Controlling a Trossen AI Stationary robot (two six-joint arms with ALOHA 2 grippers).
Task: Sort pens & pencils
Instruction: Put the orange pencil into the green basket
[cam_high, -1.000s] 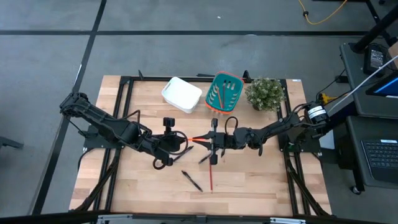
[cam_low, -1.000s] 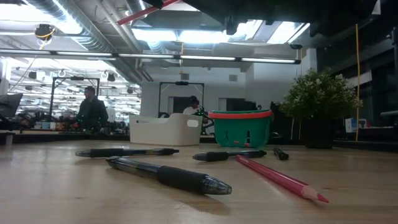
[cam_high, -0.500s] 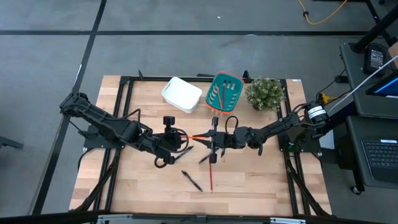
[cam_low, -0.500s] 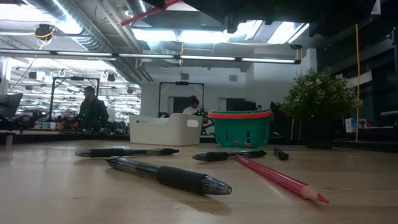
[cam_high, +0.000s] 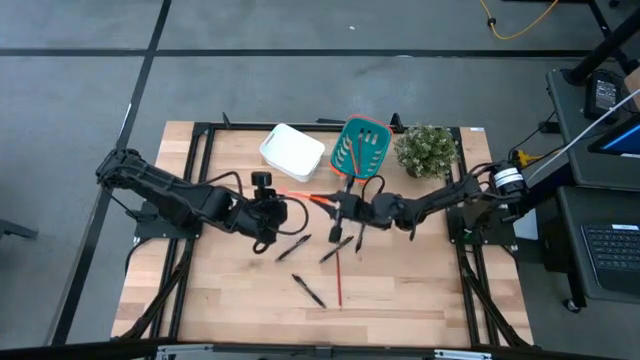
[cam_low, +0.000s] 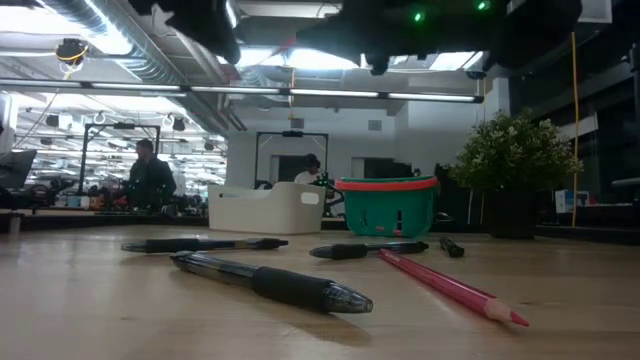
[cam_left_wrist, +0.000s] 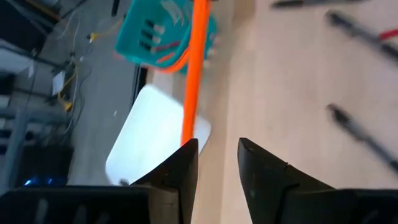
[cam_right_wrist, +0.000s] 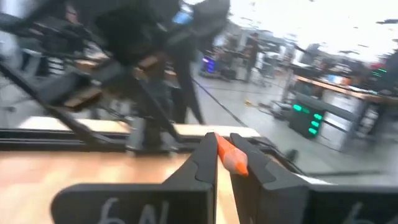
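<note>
**Orange pencil hanging between the two arms mid-table**

So here's where we are. Looking down from above, both arms meet near the middle of the wooden table (cam_high: 420, 290), just in front of the teal basket (cam_high: 361, 147). The right gripper (cam_high: 338, 205) is pinched tight on an orange pencil (cam_high: 305, 197), and in its own wrist camera we can see the orange end wedged between the two dark fingers (cam_right_wrist: 202, 163). The pencil is up off the table and sticks out toward the left gripper (cam_high: 275, 211).

The left gripper has its jaws spread apart. In the left wrist view the pencil runs on past the gap between its fingers (cam_left_wrist: 180, 165), and we're honestly not sure whether it touches either finger, since the shaft passes behind one fingertip there.

The rest of the stuff is down on the tabletop. We count four black pens (cam_high: 308, 291) lying loose in front of the arms, plus one red pencil (cam_high: 339, 284) just beside the nearest pen. From the table-level camera that pen (cam_low: 270, 282) and the red pencil (cam_low: 450, 286) are closest to us, three more pens further back.

The teal basket already has a few sticks in it. The white bin (cam_high: 292, 152) sits right beside it, and a small potted plant (cam_high: 426, 149) on the basket's other side.
</note>
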